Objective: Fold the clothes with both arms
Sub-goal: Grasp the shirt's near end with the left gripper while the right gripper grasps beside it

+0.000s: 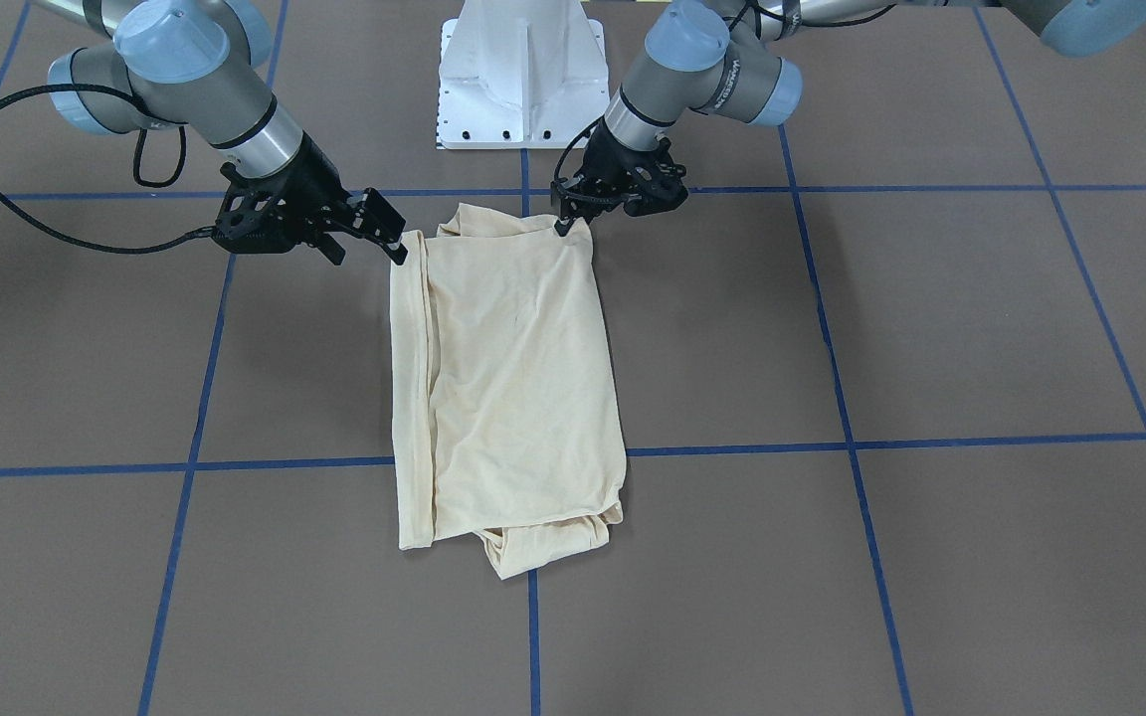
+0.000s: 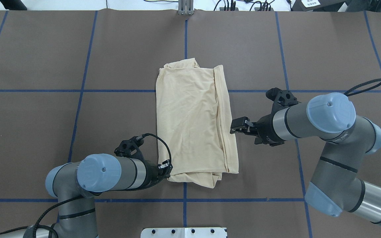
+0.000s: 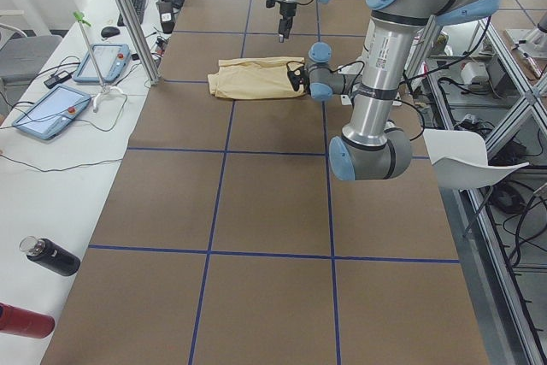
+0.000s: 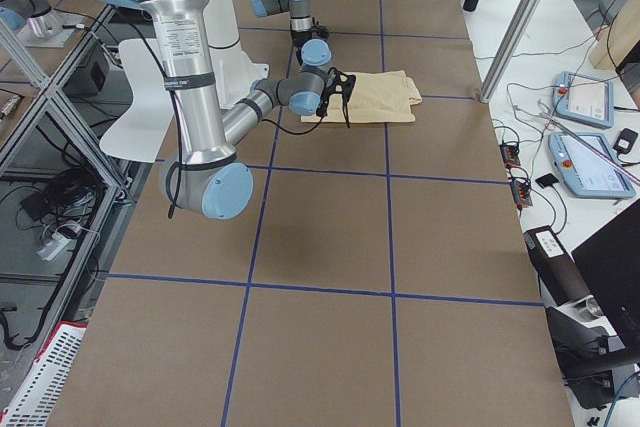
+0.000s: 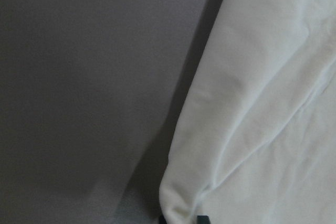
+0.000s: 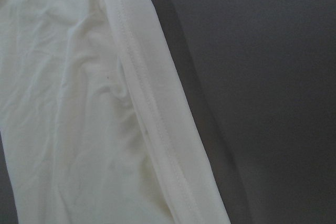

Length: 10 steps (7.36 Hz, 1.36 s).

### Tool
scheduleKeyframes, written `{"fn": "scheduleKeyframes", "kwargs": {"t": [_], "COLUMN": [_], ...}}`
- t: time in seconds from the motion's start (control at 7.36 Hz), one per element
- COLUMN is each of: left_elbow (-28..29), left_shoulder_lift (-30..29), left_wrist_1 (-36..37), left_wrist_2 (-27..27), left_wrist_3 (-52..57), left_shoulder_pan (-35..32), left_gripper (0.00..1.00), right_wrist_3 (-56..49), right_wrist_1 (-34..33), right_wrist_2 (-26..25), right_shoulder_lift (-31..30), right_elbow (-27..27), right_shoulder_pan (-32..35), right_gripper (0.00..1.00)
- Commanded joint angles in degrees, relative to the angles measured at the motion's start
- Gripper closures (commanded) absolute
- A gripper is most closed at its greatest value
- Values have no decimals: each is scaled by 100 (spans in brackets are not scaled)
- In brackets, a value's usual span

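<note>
Ok so here's where I'm at. The left pincer (image 1: 565,221) is clamped on the very tip of the shirt (image 1: 508,388) corner; my wrist cam shows cloth tucked between the tips. The right pincer (image 1: 379,237) looks spread and empty, hovering just over the other near corner, hem right below it. From both pincers the shirt runs straight away as one long folded strip, flat on the table (image 2: 45,132).

My worries:
- The left has so little cloth that I reckon it slips out on a lift. It's thin stuff.
- It may only have the top layer, which would peel the fold open.
- If the left moves before the right bites, the strip drags and skews.
- At the end farthest from the pincers a bunched bit (image 1: 533,547) pokes out, and I'd guess it spills on a fast flip.

The surface is brown matte sheet with a blue tape (image 2: 81,89) grid, so probably some drag. Off to the side of the left pincer there's a white bench with two tablets (image 3: 51,113), bottles (image 3: 47,256) and metal posts (image 3: 128,14).
</note>
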Motion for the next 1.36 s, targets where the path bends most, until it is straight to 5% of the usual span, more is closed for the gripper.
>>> {"fn": "scheduleKeyframes", "kwargs": {"t": [0.0, 0.27, 0.54, 0.95, 1.22], "left_elbow": [-65, -74, -74, -74, -74], "left_shoulder_lift": [-9, -9, -9, -9, -9], "left_wrist_1": [137, 155, 155, 155, 155], "left_wrist_2": [0, 0, 0, 0, 8], "left_wrist_3": [10, 10, 10, 10, 1], "left_shoulder_pan": [-17, -25, -25, -25, -25], "left_gripper": [100, 100, 100, 100, 100], "right_wrist_3": [0, 105, 524, 1264, 1266], "right_wrist_1": [-26, -79, -1057, -2572, -2601], "right_wrist_2": [0, -18, -218, -956, -1448], "right_shoulder_lift": [-1, -1, 365, 1053, 1028], "right_elbow": [17, 26, 122, 123, 97], "right_shoulder_pan": [2, -120, -348, -1032, -1543], "right_gripper": [0, 0, 0, 0, 0]}}
